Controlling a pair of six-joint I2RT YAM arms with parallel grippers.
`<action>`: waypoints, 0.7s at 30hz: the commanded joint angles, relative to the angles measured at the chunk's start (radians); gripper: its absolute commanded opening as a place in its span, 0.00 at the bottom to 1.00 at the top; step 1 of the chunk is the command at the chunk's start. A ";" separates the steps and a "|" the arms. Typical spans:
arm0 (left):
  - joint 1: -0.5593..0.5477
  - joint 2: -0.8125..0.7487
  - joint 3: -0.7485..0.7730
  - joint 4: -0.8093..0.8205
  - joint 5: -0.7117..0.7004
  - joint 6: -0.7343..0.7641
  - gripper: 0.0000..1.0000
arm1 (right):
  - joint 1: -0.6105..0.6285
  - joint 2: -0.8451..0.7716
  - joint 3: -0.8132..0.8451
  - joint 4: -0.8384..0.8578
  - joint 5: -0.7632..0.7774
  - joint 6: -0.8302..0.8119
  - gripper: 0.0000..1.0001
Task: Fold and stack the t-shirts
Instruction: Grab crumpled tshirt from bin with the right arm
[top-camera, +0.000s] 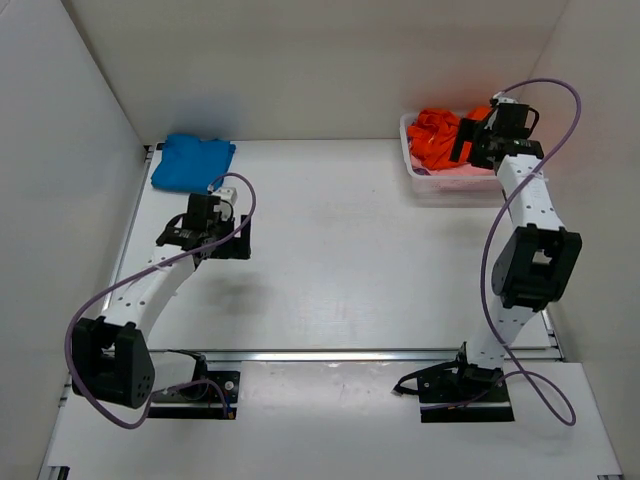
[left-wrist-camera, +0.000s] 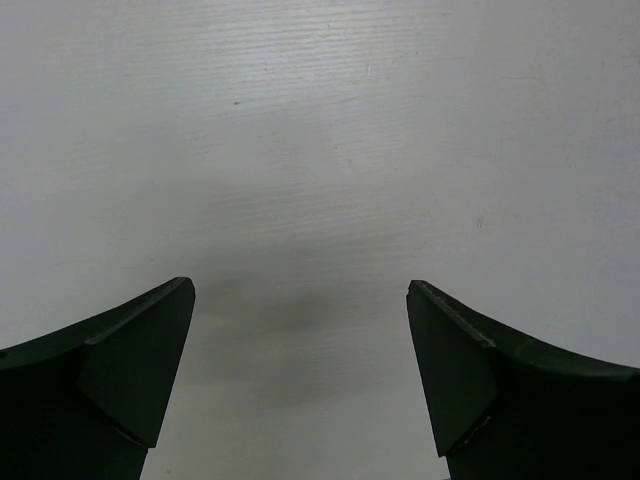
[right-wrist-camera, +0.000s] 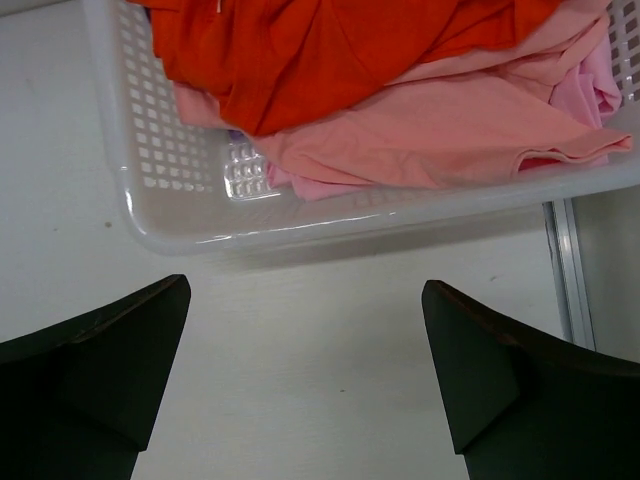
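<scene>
The left gripper (left-wrist-camera: 300, 292) gaped wide, empty, above the white table (left-wrist-camera: 320, 120); the right gripper (right-wrist-camera: 305, 288) likewise, near the white plastic lattice basket (right-wrist-camera: 160, 215).

Bright orange t-shirt (right-wrist-camera: 330, 50) and pale salmon-pink t-shirts (right-wrist-camera: 440, 130), all plain, in a translucent white basket (right-wrist-camera: 150, 130) patterned with a regular grid of small square holes. Plain bright blue t-shirt (top-camera: 192, 162) on a matt white table (top-camera: 340, 250). The left arm (top-camera: 150, 290) and right arm (top-camera: 525, 200) are white with black joints and lilac cables (top-camera: 484, 275); the left gripper (left-wrist-camera: 300, 285) and right gripper (right-wrist-camera: 305, 283) are black.
</scene>
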 joint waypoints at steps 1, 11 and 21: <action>0.011 -0.049 0.013 0.029 -0.016 0.005 0.98 | 0.007 0.081 0.083 0.096 0.000 -0.042 0.99; 0.038 -0.106 -0.110 0.231 0.119 0.016 0.80 | 0.030 0.597 0.675 0.044 0.002 -0.073 0.90; 0.055 -0.042 -0.084 0.205 0.066 0.015 0.78 | 0.015 0.792 0.764 0.138 -0.084 0.017 0.83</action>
